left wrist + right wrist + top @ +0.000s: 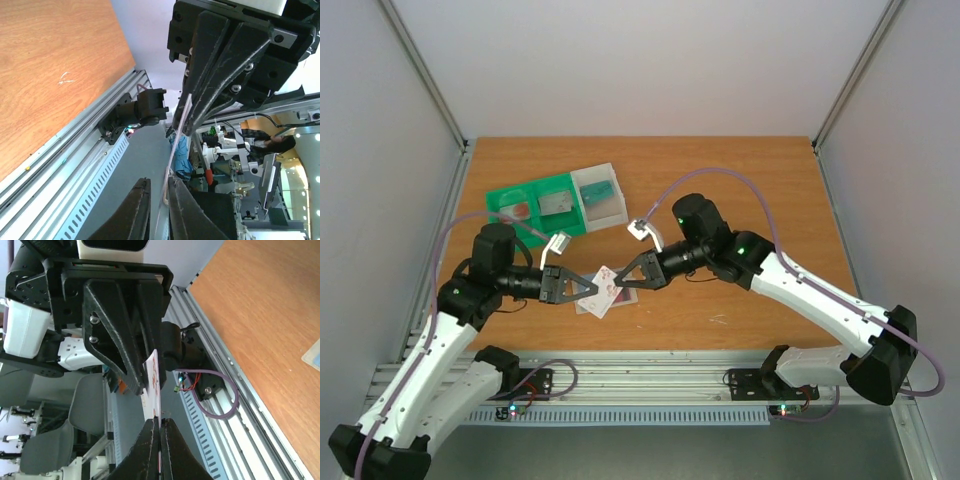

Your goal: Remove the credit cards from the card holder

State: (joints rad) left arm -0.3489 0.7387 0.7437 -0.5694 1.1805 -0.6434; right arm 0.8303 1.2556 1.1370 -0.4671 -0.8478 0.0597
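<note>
Pinching white red-print credit card [608, 290] mid-air, R gripper [623, 281] fingers clamped on it; L gripper [588, 288] at opposite edge, grip can't tell. Below it, card holder [586, 308] flat on table [740, 200].

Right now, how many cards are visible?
4: white card between left fingers and right fingers; red card, grey card, teal card, one per tray compartment. The holder may hide more.
</note>
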